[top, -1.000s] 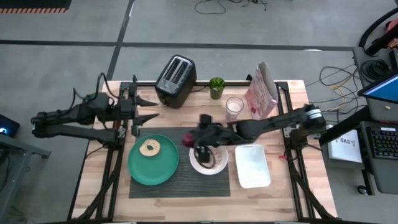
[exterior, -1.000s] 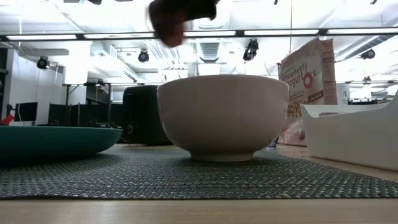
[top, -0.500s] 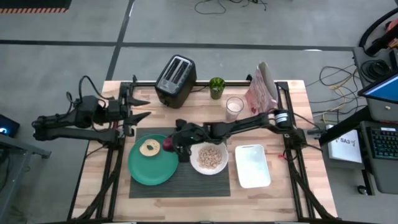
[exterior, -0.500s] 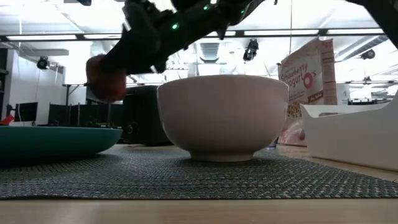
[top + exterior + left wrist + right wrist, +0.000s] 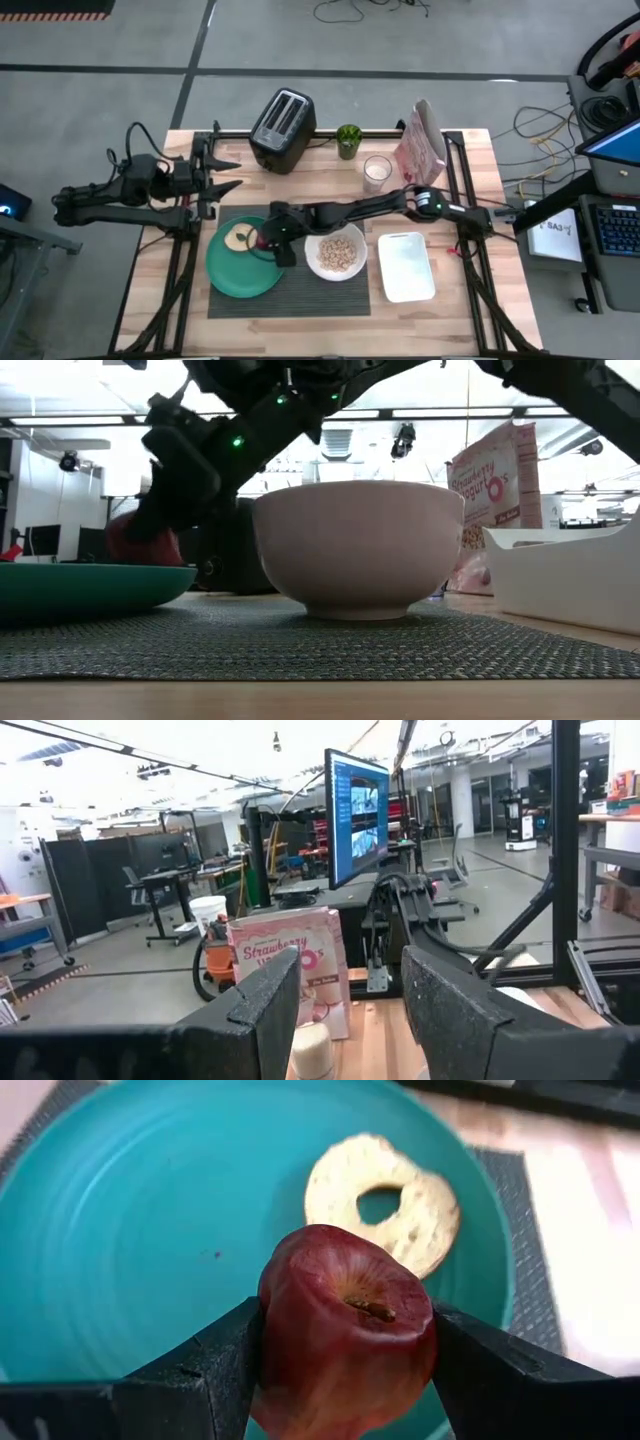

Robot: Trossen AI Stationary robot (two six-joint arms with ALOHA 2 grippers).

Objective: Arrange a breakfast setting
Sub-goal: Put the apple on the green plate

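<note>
Overhead, we note the right gripper [image 5: 268, 240] reaching across the dark ribbed placemat [image 5: 300, 292] over the round green plate [image 5: 245, 270], beside the bagel [image 5: 240, 237]; white bowl [image 5: 336, 254] just right. Left gripper [image 5: 222, 172] waits at the table's left edge, fingers parted, empty. Low view: red apple [image 5: 145, 545] just above the plate. Right wrist: fingers [image 5: 200, 1370] clamp the apple.
</note>
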